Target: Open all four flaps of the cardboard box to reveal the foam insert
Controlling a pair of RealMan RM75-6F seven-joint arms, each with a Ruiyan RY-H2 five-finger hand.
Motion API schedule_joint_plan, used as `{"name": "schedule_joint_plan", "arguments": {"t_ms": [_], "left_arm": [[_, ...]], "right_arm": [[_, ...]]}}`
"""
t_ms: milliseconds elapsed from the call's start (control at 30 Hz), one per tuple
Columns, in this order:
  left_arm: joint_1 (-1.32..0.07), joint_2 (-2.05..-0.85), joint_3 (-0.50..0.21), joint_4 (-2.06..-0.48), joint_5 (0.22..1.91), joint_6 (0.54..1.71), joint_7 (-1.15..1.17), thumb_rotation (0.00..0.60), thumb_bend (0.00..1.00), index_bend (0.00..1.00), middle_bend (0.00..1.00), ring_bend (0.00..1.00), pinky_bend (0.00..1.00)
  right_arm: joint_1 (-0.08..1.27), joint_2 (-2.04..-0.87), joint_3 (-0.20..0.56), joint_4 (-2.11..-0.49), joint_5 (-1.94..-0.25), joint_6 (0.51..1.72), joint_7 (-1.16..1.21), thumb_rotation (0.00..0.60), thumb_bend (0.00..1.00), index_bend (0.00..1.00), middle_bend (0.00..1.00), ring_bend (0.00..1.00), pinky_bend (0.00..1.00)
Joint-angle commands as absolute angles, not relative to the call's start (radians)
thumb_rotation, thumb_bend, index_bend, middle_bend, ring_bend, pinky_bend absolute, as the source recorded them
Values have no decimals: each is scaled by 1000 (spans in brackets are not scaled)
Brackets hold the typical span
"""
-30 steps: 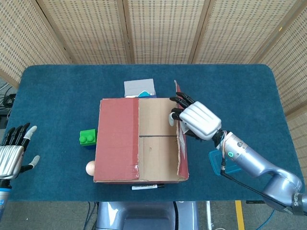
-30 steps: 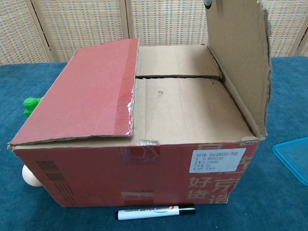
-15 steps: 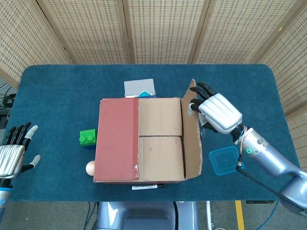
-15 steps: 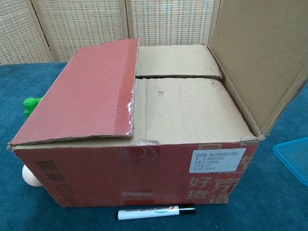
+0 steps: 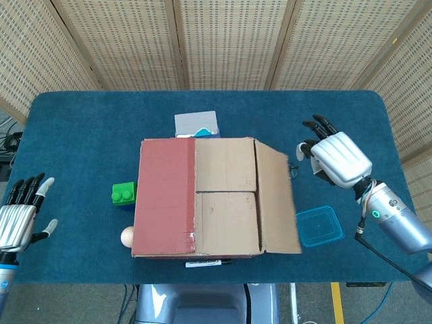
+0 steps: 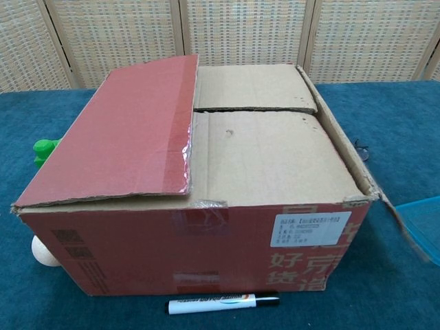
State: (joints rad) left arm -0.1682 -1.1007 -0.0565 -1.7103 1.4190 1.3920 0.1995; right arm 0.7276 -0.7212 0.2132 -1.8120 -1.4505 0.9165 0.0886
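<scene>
Box, mid-table: right flap folded out, three flaps closed.
I see the box (image 5: 202, 199) centred on the table (image 5: 81, 128); right flap (image 5: 277, 199) lies outward, red left flap (image 5: 165, 196) down. My right hand (image 5: 334, 158) hovers beside it, fingers spread, empty; left hand (image 5: 20, 216) wide, empty, at the table's edge.

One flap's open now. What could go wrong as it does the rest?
The opened flap hangs out over the blue container lid, so it might nudge it. Lifting the red flap could shift the cardboard box into the green block, the egg or the marker beside it.
</scene>
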Motion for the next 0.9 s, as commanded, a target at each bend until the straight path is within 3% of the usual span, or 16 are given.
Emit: {"name": "schedule_joint_plan", "arguments": {"t_ms": [33,267,467,567,633,733,900], "left_arm": [[-173,-1098,-56,-1710,1427,1387,198,600,312,57,0,0,0],[-208,-1057,-61,-1718,1476,1359,152,600,302,57,0,0,0],[-253,-1022,-77,-1727,1522,1330,81,600,146,58,0,0,0],[-273,-1015,-83,-1719,1547,1321,39,600,84,57,0,0,0],[-302,-1005,-88,-1716,1579,1303,3,600,46,57,0,0,0],[-356,-981,-97,-1716,1623,1260,-54,600,17,57,0,0,0],[-411,-968,-115,-1718,1652,1229,-90,599,0,57,0,0,0]], "right_arm": [[708,-739,200,-1802,-1458,933,103,600,1000,455,417,97,0],[651,-786,188,-1813,-1471,1025,106,600,943,260,213,5,0],[593,-827,160,-1846,-1438,1078,29,600,862,63,35,0,0],[571,-840,151,-1864,-1416,1093,-2,600,666,9,0,0,0],[546,-857,140,-1871,-1381,1111,-42,600,471,0,0,0,0],[503,-899,133,-1870,-1328,1174,-127,600,278,0,0,0,0],[459,-941,135,-1862,-1284,1258,-232,600,162,0,0,0,0]]}}
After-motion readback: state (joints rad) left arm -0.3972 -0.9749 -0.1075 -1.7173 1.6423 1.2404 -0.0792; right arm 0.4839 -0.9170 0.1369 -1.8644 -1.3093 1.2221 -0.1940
